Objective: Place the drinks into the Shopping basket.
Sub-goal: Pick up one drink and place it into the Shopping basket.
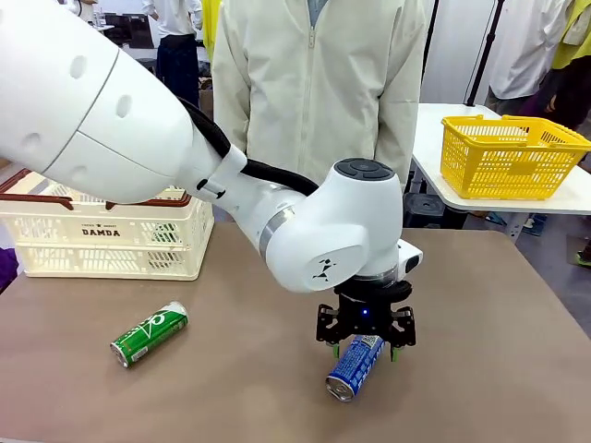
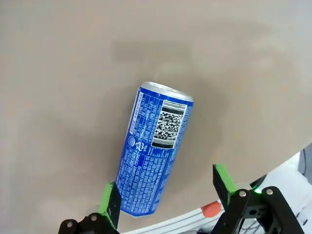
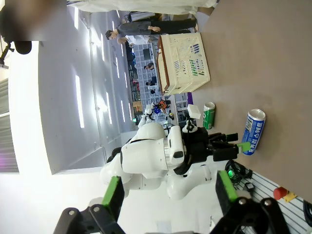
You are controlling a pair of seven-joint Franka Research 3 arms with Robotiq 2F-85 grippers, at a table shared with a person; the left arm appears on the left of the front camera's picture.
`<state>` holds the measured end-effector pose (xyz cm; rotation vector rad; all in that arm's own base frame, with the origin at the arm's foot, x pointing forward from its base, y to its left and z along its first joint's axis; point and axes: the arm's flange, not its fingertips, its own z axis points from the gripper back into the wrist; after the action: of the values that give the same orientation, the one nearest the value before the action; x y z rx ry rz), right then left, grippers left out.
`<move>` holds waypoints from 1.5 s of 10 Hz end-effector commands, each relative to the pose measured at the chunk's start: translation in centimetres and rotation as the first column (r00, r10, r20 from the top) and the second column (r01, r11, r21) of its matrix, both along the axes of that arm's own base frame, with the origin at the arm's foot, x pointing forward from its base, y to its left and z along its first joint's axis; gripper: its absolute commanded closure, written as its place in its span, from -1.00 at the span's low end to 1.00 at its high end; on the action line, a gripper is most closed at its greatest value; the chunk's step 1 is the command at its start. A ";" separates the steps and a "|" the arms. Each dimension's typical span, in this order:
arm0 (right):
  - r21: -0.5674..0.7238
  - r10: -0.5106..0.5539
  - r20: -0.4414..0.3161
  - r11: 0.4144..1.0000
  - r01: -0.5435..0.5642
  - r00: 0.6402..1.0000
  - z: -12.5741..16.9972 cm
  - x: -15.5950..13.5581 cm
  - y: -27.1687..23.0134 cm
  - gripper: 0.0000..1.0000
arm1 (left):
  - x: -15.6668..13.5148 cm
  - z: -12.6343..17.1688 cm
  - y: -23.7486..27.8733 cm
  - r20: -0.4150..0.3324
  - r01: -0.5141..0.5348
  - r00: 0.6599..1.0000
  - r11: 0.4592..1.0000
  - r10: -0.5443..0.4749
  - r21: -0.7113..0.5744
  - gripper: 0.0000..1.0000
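Observation:
A blue can (image 1: 355,367) with white lettering lies on its side on the brown table, right of centre. My left gripper (image 1: 363,351) hovers just above it, open, with its green-padded fingers on either side. In the left wrist view the blue can (image 2: 152,156) lies between the fingers (image 2: 110,200); one pad is close against it, the other stands apart. A green can (image 1: 148,334) lies on its side at the front left. The cream Shopping basket (image 1: 102,242) stands at the back left. My right gripper (image 3: 169,190) is open and holds nothing, raised and looking sideways across the table.
A person in a pale jacket (image 1: 314,83) stands at the far edge of the table. A yellow mesh basket (image 1: 512,157) sits on a white side table at the back right. Bare tabletop lies between the two cans.

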<state>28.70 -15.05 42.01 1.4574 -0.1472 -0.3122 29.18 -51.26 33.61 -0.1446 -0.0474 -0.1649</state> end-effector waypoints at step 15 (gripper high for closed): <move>-0.003 0.010 0.012 1.000 -0.010 1.000 0.1 -0.3 -0.1 -1.00 | -1.2 -0.9 0.0 0.180 0.587 0.776 0.797 -0.604 0.142 -1.00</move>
<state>28.70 -15.05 42.00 1.4575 -0.1470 -0.3124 27.08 -51.43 34.37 -0.0541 -0.1163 -0.8235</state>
